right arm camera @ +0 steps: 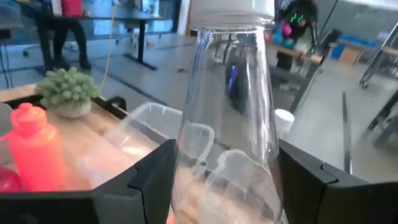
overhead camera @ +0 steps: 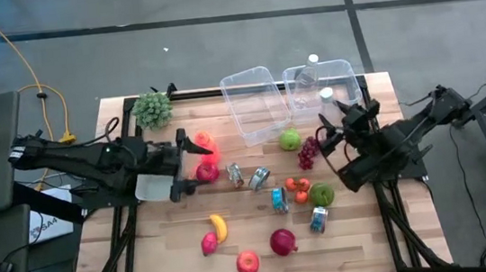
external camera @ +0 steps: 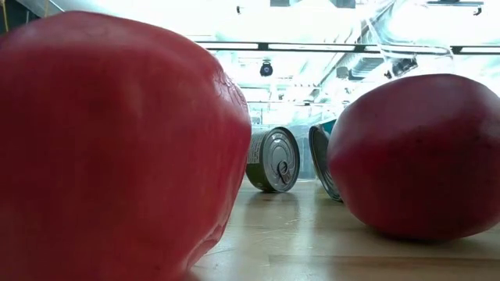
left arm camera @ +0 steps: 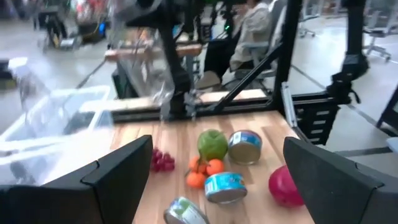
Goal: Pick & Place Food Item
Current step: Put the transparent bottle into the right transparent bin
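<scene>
Food lies spread over the wooden table (overhead camera: pixel 165 253): grapes (overhead camera: pixel 307 153), green apples (overhead camera: pixel 289 138), small tomatoes (overhead camera: pixel 298 187), a banana (overhead camera: pixel 219 226), red apples (overhead camera: pixel 248 262) and cans (overhead camera: pixel 260 178). Two clear bins (overhead camera: pixel 253 103) stand at the far edge. My left gripper (overhead camera: pixel 185 166) hovers open at the left, level above a red apple (overhead camera: pixel 207 170), with nothing between its fingers (left arm camera: pixel 118 174). At the right, above the table, my right gripper (overhead camera: pixel 333 126) is shut on a clear bottle (right arm camera: pixel 227 112) with a white cap (overhead camera: pixel 326 94). My right gripper pinches the clear bottle's body (right arm camera: pixel 186 168), below the neck, between its two fingers (right arm camera: pixel 149 177). The fingers come at it about level and lie across the bottle. The bottle stands upright in the hold, cap up, lifted clear of the table.
A red squeeze bottle (overhead camera: pixel 201 145) stands just past my left gripper. A potted plant (overhead camera: pixel 152 109) sits at the far left corner. A second clear bottle (overhead camera: pixel 305 77) stands in the right bin. In the low view, two red fruits (external camera: pixel 414 156) flank two cans (external camera: pixel 273 160).
</scene>
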You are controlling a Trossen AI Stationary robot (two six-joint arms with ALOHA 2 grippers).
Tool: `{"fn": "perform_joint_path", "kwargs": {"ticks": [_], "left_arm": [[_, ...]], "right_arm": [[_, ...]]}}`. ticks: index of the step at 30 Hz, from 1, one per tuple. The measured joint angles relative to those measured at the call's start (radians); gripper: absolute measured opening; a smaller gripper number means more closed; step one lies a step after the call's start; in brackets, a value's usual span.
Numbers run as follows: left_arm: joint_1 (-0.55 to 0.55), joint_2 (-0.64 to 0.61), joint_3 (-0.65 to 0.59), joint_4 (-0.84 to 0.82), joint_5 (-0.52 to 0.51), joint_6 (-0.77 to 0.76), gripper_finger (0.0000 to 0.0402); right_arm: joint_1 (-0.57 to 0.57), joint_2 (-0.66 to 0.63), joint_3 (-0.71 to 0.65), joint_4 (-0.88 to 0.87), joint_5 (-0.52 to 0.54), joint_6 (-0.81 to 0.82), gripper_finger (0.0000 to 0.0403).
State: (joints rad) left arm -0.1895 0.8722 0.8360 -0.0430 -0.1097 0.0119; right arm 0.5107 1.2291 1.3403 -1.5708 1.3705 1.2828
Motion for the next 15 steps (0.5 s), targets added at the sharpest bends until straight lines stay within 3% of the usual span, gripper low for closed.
{"fn": "perform_joint_path", "kwargs": {"ticks": [8,15], "left_arm": [[0.021,0.078,0.000,-0.001,0.006,-0.098,0.0351],[0.021,0.139,0.000,0.001,0.010,-0.249,0.0351]], "right_arm": [[0.000,-0.083,0.000,0.005,-0.088,-0.004,0.0210],[0.000,-0.133,0.000,0.016,0.013,-0.021,0.0208]]}}
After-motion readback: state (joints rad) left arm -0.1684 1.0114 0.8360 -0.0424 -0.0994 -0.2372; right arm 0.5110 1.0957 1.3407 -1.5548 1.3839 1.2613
